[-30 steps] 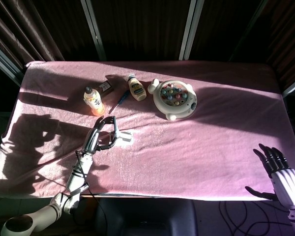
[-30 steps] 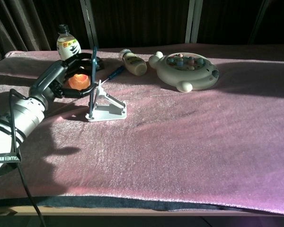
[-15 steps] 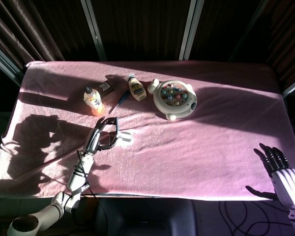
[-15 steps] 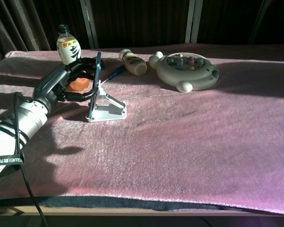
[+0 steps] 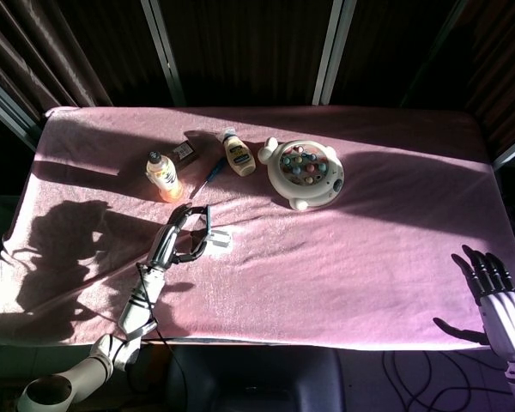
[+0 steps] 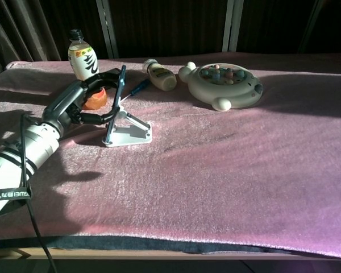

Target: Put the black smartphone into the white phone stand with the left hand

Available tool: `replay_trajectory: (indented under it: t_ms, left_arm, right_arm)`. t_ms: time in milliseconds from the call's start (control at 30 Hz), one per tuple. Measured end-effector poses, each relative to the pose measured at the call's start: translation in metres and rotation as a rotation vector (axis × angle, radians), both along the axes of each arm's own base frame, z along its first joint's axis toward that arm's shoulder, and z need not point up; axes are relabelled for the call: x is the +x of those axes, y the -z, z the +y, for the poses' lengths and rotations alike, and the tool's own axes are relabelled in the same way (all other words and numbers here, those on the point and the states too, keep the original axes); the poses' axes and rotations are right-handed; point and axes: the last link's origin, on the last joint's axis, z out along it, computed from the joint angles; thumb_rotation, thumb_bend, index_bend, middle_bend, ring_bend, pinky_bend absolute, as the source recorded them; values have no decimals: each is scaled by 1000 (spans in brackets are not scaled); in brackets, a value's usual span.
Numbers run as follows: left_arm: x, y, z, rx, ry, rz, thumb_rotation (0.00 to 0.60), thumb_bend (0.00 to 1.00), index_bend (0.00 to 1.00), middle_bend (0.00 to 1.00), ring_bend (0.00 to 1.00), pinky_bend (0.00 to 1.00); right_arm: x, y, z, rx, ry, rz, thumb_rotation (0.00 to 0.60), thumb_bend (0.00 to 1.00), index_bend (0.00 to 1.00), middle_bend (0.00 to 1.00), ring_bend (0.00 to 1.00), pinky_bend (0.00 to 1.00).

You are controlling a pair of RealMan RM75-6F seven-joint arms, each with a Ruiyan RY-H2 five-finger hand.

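The black smartphone stands on edge, leaning back against the white phone stand, its lower end down at the stand's front lip. Whether that end is seated behind the lip cannot be told from either view. The left hand grips the phone, fingers wrapped around its upper and lower edges.

The chief risk appears to be a release before the phone sits fully: it could slide off the lip and fall flat on the pink tabletop. The light stand might also tip or skid if the hand pushes sideways. An orange-based bottle stands just behind the hand, and a careless withdrawal could knock it over. The right hand hangs with fingers spread, empty, off the tabletop's near corner.
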Motion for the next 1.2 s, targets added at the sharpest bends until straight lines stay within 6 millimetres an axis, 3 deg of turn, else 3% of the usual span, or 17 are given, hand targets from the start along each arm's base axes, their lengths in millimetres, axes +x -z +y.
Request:
replay_trajectory:
  t_ms: [133,233,433,600,767,867,1067,1200]
  left_arm:
    - [0,-1,0,2,0,-3,600,338,122,52,0,0]
    - [0,-4,-1,5,5,-10,600,320,47,1,0,0]
    - [0,-12,-3,15,34,10,600,287,0,0,0,0]
    - [-21,-42,-15,95,67,92,600,284,6,0,0,0]
    - [-69,-96,-43,125,57,287,600,272,10,0,0,0]
    - [-87,-125,-66,137,3,447,600,294,0,0,0,0]
    - [-95,-159,-120,187,-121,721,600,305,0,0,0,0]
    - [-98,-177,-145,211,-175,804,600,304,0,0,0,0]
  right_arm:
    - [1,1,0,2,-4,6,600,234,0,0,0,0]
    - [1,1,0,0,-7,6,600,234,0,0,0,0]
    - [1,2,0,-4,-10,13,600,234,0,0,0,0]
    - [0,1,1,-2,-10,20,600,234,0,0,0,0]
    - [-1,4,1,0,6,43,600,234,0,0,0,0]
    - [-2,6,0,3,16,58,600,234,0,0,0,0]
    - [3,13,-5,2,15,55,600,234,0,0,0,0]
    - [3,17,-9,7,18,78,600,218,0,0,0,0]
